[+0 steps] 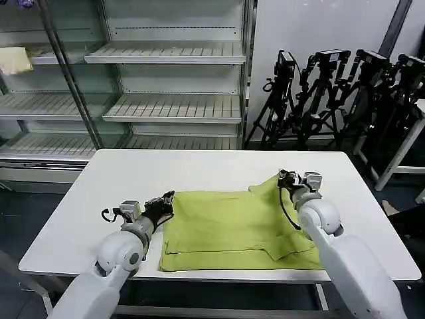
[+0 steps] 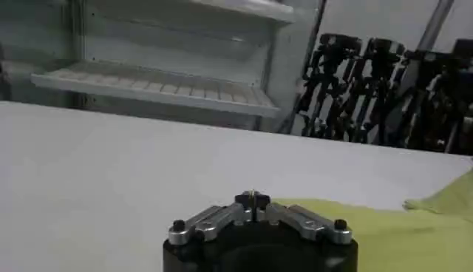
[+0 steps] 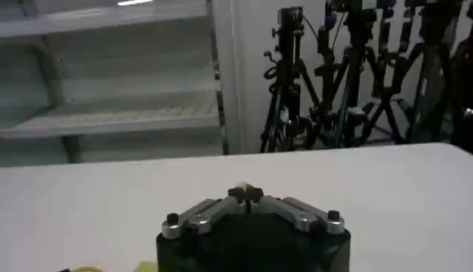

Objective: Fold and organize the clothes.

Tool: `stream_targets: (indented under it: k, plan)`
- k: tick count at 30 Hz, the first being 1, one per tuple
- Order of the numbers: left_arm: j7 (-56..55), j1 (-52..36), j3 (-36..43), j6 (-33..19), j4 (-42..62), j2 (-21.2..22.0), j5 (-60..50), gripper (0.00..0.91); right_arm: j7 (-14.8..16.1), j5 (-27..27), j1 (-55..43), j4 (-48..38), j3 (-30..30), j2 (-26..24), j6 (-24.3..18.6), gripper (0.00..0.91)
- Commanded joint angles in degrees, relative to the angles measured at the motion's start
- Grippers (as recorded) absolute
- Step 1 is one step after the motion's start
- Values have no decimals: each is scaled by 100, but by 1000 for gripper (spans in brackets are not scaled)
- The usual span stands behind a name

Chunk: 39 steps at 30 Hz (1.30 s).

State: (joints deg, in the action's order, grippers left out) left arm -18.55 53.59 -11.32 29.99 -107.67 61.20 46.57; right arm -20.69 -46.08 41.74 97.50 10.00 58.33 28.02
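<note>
A lime-green shirt [image 1: 229, 229] lies spread on a white table [image 1: 99, 193], its long axis running across the robot from left to right, between the 2 grippers. The fabric is folded into a rough rectangle with its near edge close to the table's front edge. At the right far corner a flap is lifted into a peak that points away from the robot.

The left gripper [image 1: 161, 203] sits at the shirt's left far corner, the forearm reaching forward low over the table with a slight slant toward the shirt. In the left wrist view its fingers [image 2: 252, 199] meet at the tips, closed, with green cloth [image 2: 384, 233] lying just beside and beyond them; whether any fabric is pinched cannot be told.

The right gripper [image 1: 285, 178] is at the raised peak on the shirt's right side, its forearm stretched forward over the shirt's right end and the gripper turned inward toward the left one. In the right wrist view its fingers [image 3: 245, 194] are likewise pressed together, and a scrap of green [image 3: 144, 267] shows near the gripper body; a grasp on the cloth cannot be confirmed.

Beyond both grippers stand bare shelves [image 1: 172, 106], and tripods [image 1: 332, 93] cluster past the right one.
</note>
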Motion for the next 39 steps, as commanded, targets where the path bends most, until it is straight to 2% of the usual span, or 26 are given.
stream_targets:
  k: [1, 10, 20, 27, 34, 35, 36, 37, 39]
  plan:
    - [45, 582, -122, -21, -598, -227, 32, 40, 110, 123, 1115, 1187, 632, -307, -52, 0]
    - [223, 1325, -508, 58, -1392, -562, 38, 40, 187, 139, 2486, 2354, 1498, -545, 105, 0]
    - [502, 2068, -730, 106, -1782, -743, -213, 40, 389, 328, 3821, 2868, 2316, -525, 132, 0]
    - [746, 2378, -727, 197, -1773, -771, -558, 40, 496, 583, 4326, 2906, 2435, -320, 131, 0]
    - [813, 2400, -654, 257, -1633, -725, -832, 60, 437, 703, 4345, 2774, 2346, -156, 238, 0]
    - [815, 2398, -652, 262, -1615, -717, -853, 514, 430, 727, 4333, 2768, 2320, -137, 285, 30]
    - [812, 2401, -655, 280, -1616, -712, -856, 907, 421, 738, 4321, 2773, 2304, -125, 329, 584]
    - [807, 2402, -657, 288, -1620, -708, -856, 907, 405, 781, 4307, 2788, 2286, -105, 398, 907]
    - [795, 2412, -662, 226, -1644, -679, -856, 907, 388, 802, 4297, 2851, 2256, -77, 452, 907]
